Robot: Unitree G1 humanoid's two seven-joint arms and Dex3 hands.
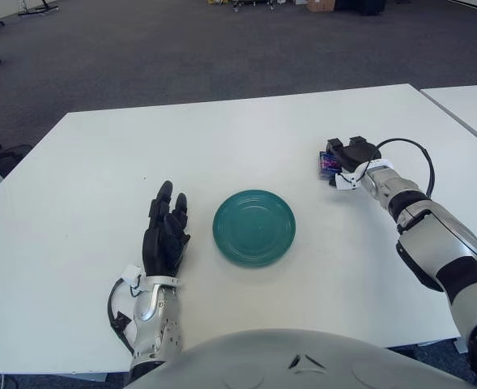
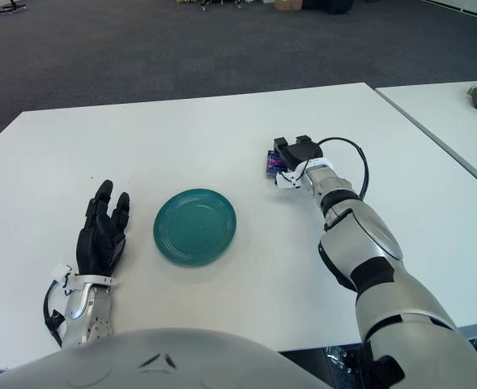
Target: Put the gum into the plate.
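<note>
Left eye view shows the gum (image 1: 329, 164), a small dark blue and purple pack, far out on the right side of the white bench (image 1: 246, 130), beside the right hand (image 1: 350, 154). The black fingers (image 1: 359, 149) of that hand are over and beside the pack, which sticks out toward the robot's left from the hand. Whether the pack's lower edge touches the bench or sits just above it cannot be told. A black cable (image 1: 412, 150) loops from the back of the right hand over the wrist, and the silver and black forearm (image 1: 432, 243) runs back toward the lower right corner.

The plate (image 1: 254, 228), a round teal dish, lies flat on the bench near its middle, well apart from the gum and toward the robot's left of it. Nothing lies in the plate.

The left hand (image 1: 165, 231) shows just beside the plate, on its left. Its black fingers (image 1: 163, 198) are straight and released, pointing away from the robot, and they hold nothing. The pictures do not make clear if the palm touches the bench.

A second white table (image 1: 469, 109) stands beside the bench on the right, with a narrow gap between them. Grey carpet floor (image 1: 181, 49) stretches beyond the bench's far edge.
</note>
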